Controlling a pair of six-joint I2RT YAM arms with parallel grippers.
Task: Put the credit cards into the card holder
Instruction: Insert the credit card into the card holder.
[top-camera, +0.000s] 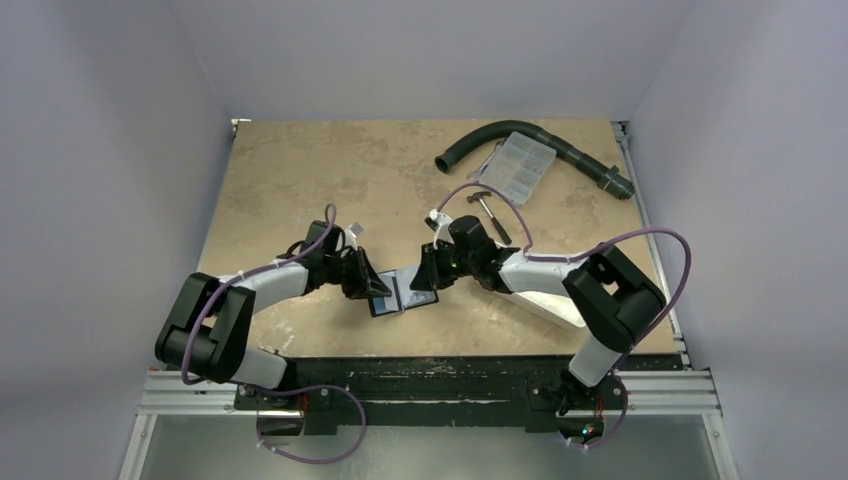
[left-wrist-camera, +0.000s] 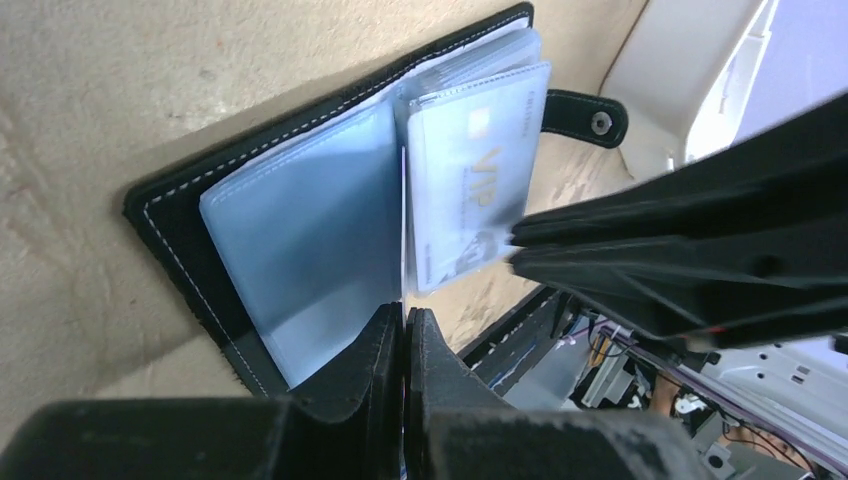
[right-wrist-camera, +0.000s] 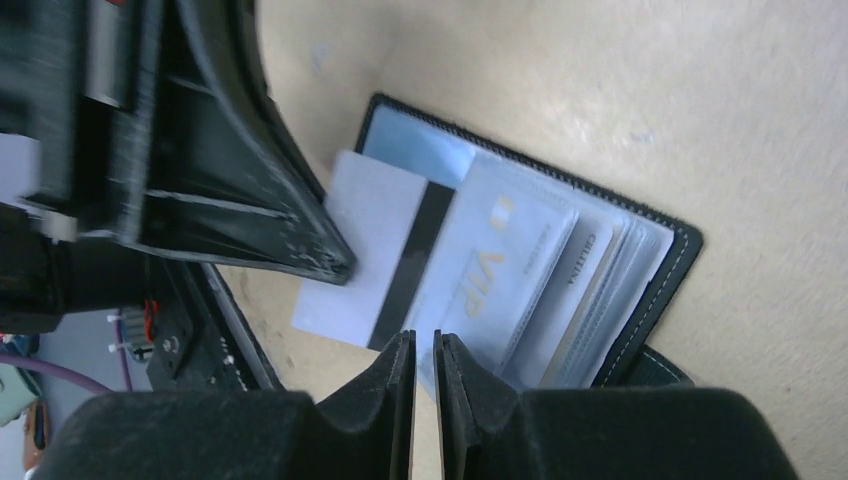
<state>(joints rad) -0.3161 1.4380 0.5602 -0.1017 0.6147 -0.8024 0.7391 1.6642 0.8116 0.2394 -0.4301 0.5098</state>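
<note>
Evidently we are mid-insertion, credit card (right-wrist-camera: 362, 235) half into the card holder (left-wrist-camera: 165, 225), left gripper (left-wrist-camera: 405, 335) clenched, right gripper (right-wrist-camera: 424, 355) hold we cannot tell; next likely means pushing it home.

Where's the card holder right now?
In the top view, the card holder lies open at front centre, directly between the left gripper and the right gripper.

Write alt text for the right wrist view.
An open black card holder lies on a tan table, a white striped card sticking out of its sleeves. The left end effector's tip meets that card; the right end effector hovers beside it.
</note>
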